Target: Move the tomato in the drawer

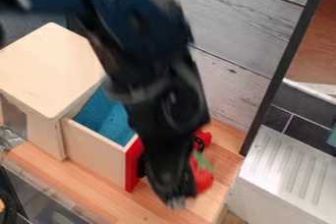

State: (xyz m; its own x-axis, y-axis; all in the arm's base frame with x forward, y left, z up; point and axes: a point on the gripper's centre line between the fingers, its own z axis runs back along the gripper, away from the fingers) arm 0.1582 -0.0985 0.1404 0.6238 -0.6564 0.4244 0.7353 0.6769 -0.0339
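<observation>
The black gripper (pixel 176 199) hangs low over the wooden counter, blurred, just outside the drawer's front. Close against its right side is the red tomato (pixel 203 178) with a green top, partly hidden behind the gripper; whether they touch I cannot tell. The drawer (pixel 98 152) is pulled out of its wooden cabinet, with a blue bottom and a red front panel. The arm covers part of the drawer's right end and front.
The pale cabinet (pixel 49 73) stands at the left, its top level with the arm's wrist. A grey plank wall (pixel 242 26) rises behind. At the right are a dark upright edge and a ridged white drainboard (pixel 289 169).
</observation>
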